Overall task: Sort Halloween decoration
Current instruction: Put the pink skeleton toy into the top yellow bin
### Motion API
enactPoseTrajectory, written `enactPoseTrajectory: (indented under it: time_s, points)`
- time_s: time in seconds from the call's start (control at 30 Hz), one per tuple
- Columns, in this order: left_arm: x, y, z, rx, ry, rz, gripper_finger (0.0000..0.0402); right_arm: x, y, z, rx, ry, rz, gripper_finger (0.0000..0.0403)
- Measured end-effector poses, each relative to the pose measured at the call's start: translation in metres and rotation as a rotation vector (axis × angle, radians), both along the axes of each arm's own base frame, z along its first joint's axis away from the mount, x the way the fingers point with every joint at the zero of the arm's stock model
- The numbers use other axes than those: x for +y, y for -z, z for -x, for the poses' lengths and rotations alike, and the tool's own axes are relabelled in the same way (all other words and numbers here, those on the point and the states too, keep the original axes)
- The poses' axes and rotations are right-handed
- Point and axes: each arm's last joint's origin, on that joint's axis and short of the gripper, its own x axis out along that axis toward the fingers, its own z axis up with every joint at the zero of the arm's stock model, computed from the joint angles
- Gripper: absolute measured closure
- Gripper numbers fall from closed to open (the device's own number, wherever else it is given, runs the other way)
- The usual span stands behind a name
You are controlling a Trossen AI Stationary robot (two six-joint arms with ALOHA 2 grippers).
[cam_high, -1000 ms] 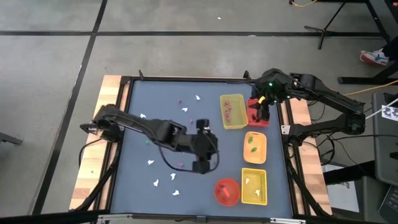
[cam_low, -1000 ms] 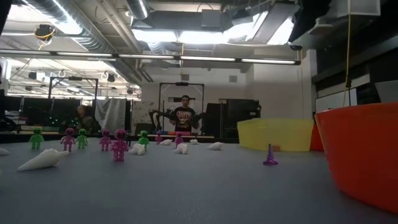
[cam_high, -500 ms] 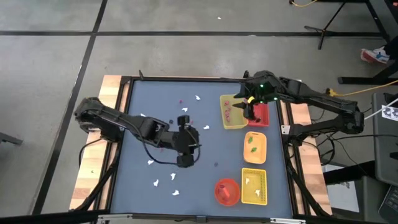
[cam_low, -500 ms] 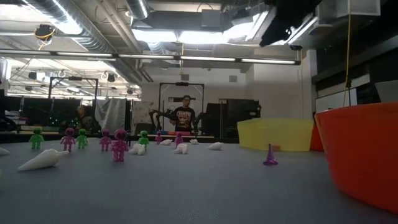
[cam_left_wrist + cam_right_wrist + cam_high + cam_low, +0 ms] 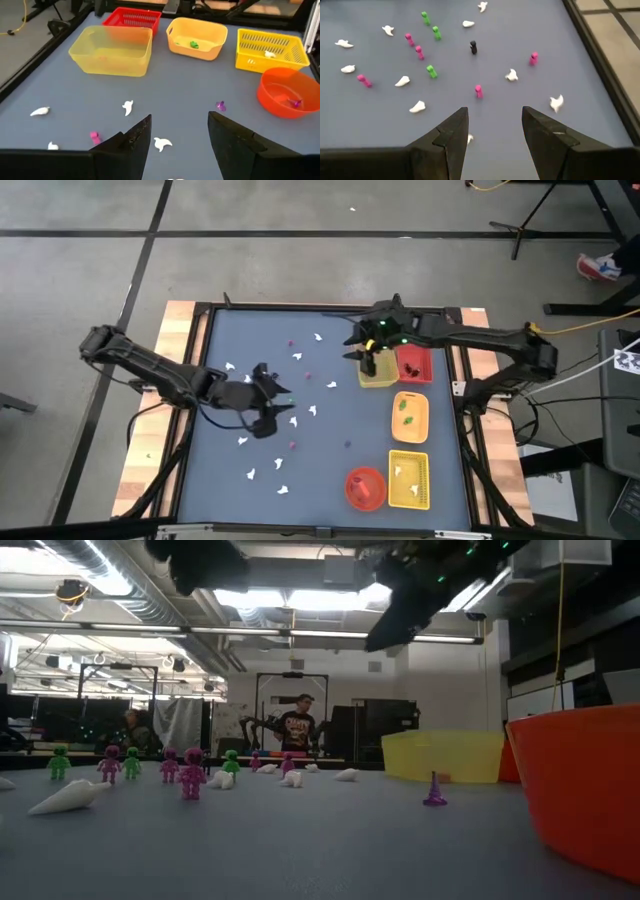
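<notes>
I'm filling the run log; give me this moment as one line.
left gripper: open, empty, over loose ghosts | right gripper: open, empty, beside yellow tray | decorations: mostly unsorted

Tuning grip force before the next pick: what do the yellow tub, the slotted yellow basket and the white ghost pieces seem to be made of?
Yellow tub: probably thin plastic, translucent, since the table shows through its wall.
Slotted yellow basket: looks like rigid moulded plastic, opaque, with a lattice of slots.
White ghost pieces: likely small moulded plastic, matte white; rubber cannot be ruled out.
</notes>
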Motion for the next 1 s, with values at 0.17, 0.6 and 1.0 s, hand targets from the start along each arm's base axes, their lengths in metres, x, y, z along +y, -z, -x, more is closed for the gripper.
enactPoseTrajectory:
  time_s: [0.17,0.6,1.0]
  points:
    - [0.007,0.019,0.020,-0.060,-0.005,0.018,0.0223,-0.008,0.026,-0.028,-0.041,-0.044,-0.020,0.0219]
    - [0.018,0.050,0.048,-0.126,-0.040,0.081,0.0223,-0.008,0.085,-0.078,-0.130,-0.164,0.021,0.0219]
    - [0.020,0.054,0.048,-0.134,-0.053,0.104,0.0223,-0.001,0.110,-0.115,-0.098,-0.216,0.090,0.0219]
